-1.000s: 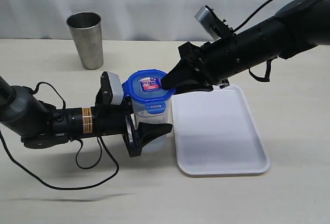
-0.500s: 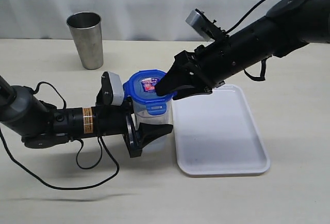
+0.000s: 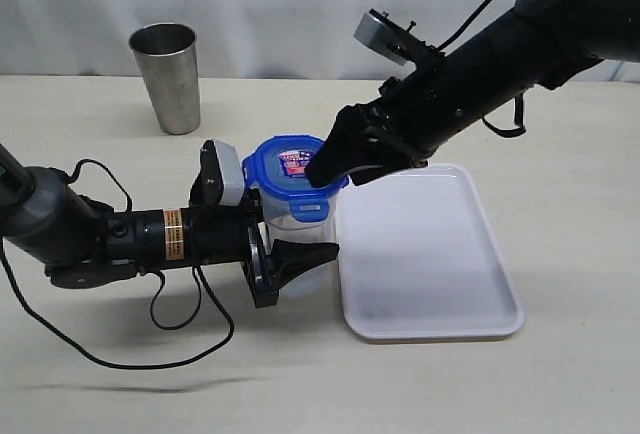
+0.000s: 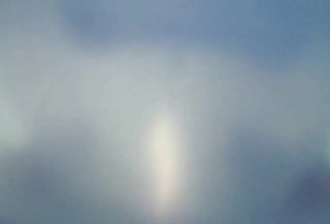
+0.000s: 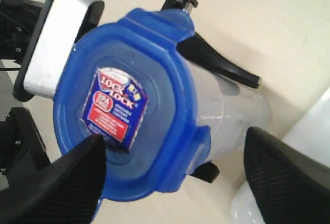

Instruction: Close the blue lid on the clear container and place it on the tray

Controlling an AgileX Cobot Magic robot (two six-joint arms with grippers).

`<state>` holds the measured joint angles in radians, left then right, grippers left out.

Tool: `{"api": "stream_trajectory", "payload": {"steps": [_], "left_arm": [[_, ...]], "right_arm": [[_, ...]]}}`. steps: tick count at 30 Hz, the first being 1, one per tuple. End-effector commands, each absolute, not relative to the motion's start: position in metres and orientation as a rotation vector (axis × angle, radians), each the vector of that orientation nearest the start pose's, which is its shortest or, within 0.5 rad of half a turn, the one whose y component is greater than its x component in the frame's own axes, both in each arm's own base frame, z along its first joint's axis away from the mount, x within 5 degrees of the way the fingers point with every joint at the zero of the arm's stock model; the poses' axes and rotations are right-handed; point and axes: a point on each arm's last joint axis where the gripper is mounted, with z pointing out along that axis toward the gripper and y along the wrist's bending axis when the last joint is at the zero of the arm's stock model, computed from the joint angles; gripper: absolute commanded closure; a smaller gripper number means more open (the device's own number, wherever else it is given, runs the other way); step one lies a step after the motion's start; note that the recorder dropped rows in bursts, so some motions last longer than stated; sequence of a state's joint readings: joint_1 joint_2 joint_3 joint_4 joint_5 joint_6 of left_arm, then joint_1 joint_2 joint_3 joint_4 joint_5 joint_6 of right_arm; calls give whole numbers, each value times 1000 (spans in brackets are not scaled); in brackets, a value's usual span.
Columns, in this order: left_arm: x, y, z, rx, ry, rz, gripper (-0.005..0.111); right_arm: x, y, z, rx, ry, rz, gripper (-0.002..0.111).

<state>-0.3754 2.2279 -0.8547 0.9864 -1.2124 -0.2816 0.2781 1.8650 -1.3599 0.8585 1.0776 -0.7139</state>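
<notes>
A steel cup [image 3: 166, 76] stands upright near the back left of the table [image 3: 560, 374] — grey, tapered, wider at its open mouth, with bare tabletop all round it. The table is pale beige and matte. Behind it hangs a white curtain [image 3: 300, 4] — softly folded.

Soft, even light fills the bright, sharp exterior view; faint shadows fall toward the camera on the table [image 3: 560, 374] below the left arm [image 3: 60, 229] and along the near edge of the tray [image 3: 430, 254], and the steel cup [image 3: 167, 76] carries dull vertical streaks. The left wrist view is a blue-grey blur with one pale upright glow. The right wrist view is crisp on the label of the blue lid [image 5: 124, 105], with mild sheen on the clear container [image 5: 227, 105].
</notes>
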Motion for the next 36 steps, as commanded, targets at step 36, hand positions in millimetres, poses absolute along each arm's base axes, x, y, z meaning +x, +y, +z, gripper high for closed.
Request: {"api": "stream_trajectory", "payload": {"steps": [36], "left_arm": [[299, -198, 74, 1092, 1495, -963, 107]], "right_arm": [[258, 231, 265, -1779, 1888, -80, 70]]}}
